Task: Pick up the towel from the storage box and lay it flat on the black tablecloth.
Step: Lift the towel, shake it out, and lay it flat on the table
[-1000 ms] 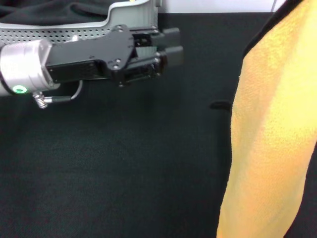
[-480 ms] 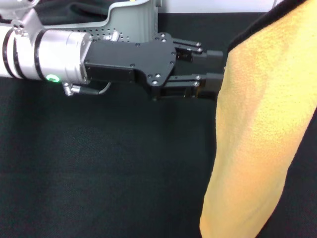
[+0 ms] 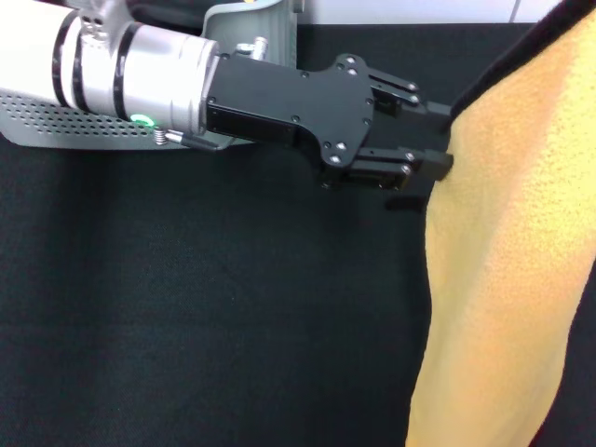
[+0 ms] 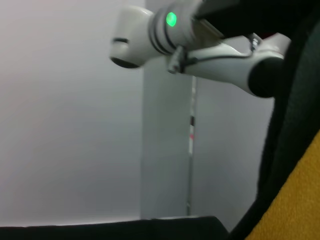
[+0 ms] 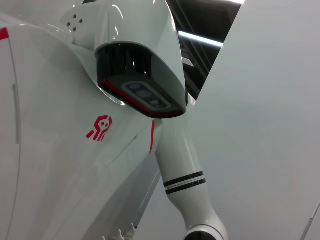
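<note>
The towel (image 3: 507, 251) hangs in the air as a long yellow-orange sheet down the right of the head view, over the black tablecloth (image 3: 205, 317); the left gripper (image 3: 438, 140) reaches across to its near edge, fingers parted with the tips seemingly at the cloth, though a grip cannot be told; the storage box (image 3: 251, 33) sits behind the arm at the far left; the right gripper is out of sight.

Your left arm (image 3: 121, 70) is silver-white with dark bands, a green light and a screw-studded black pincer (image 3: 433, 135); the white torso (image 5: 75, 125) carries red markings.
</note>
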